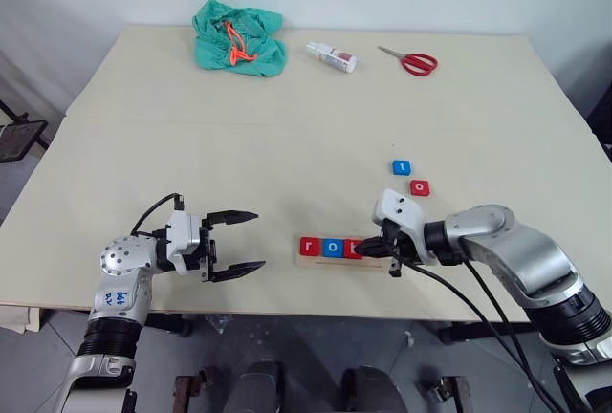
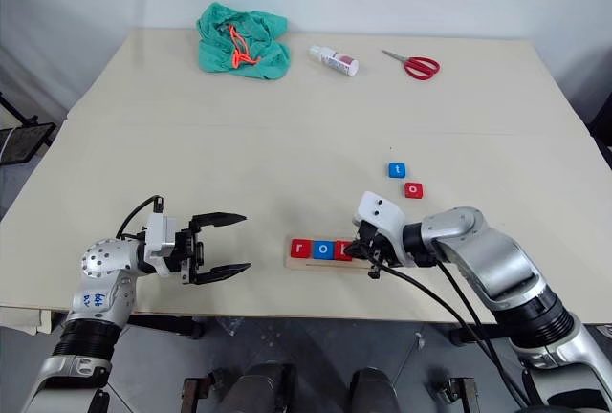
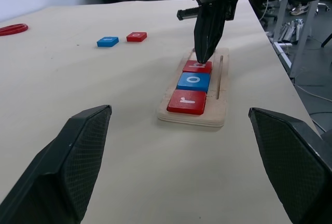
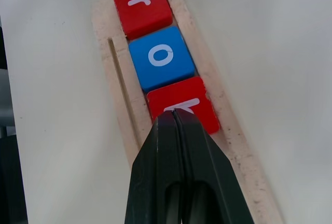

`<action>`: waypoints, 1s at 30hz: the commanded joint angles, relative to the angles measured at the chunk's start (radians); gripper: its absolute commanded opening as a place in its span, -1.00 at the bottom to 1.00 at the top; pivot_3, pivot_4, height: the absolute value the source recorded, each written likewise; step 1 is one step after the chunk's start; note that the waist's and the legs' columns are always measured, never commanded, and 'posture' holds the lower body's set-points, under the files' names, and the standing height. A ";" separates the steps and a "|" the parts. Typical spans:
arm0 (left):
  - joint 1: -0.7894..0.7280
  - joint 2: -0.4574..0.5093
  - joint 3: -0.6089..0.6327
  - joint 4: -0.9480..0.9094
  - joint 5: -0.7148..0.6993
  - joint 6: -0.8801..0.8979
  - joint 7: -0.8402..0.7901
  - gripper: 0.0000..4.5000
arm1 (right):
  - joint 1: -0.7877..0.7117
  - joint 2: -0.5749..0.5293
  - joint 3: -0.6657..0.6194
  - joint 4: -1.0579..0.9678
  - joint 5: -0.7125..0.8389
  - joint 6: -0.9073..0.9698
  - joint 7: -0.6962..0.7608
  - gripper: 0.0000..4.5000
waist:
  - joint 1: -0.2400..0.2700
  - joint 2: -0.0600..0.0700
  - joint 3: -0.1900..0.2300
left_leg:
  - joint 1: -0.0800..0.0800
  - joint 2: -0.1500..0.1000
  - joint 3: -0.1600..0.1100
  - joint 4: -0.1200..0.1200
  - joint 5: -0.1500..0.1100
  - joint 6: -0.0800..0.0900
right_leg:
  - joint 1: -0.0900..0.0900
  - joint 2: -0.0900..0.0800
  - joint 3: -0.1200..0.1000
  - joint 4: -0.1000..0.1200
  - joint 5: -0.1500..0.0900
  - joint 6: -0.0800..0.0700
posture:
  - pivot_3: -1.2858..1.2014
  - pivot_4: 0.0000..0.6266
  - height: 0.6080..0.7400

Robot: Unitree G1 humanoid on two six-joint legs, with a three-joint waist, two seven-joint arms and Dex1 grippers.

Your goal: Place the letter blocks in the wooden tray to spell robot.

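Pressing my right gripper (image 4: 176,114), fingers pinched together with nothing between them, onto the red square 'b' tile (image 4: 181,105), third in the long light-wood tray (image 3: 220,92) after the red 'r' tile (image 3: 187,101) and blue 'o' tile (image 3: 194,81). Blue 't' tile (image 1: 402,166) and red 'o' tile (image 1: 421,186) sit on the beige table (image 1: 287,145) beyond. My left gripper (image 1: 234,241) hangs spread apart left of the tray.

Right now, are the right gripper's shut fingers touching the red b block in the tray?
Touching. The left wrist view shows the right gripper tips meeting the red b block; no gap shows.
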 commanded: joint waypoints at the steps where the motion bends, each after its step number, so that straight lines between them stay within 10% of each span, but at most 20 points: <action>1: 0.003 0.007 0.016 -0.023 -0.011 -0.005 0.003 1.00 | 0.010 -0.043 -0.049 -0.022 0.001 -0.017 0.008 -0.99 | 0.001 0.000 0.000 | 0.000 0.000 0.000 0.000 0.000 0.000 | 0.000 0.000 0.000 0.000 0.000 0.000 | 0.03 -0.52 1.00; 30: 0.011 0.012 0.019 -0.033 -0.011 -0.007 0.007 1.00 | 0.019 0.000 -0.015 0.035 -0.047 -0.087 0.003 -0.99 | -0.001 0.000 0.000 | 0.000 0.000 0.000 0.000 0.000 0.000 | 0.000 0.000 0.000 0.000 0.000 0.000 | 0.03 -0.52 1.00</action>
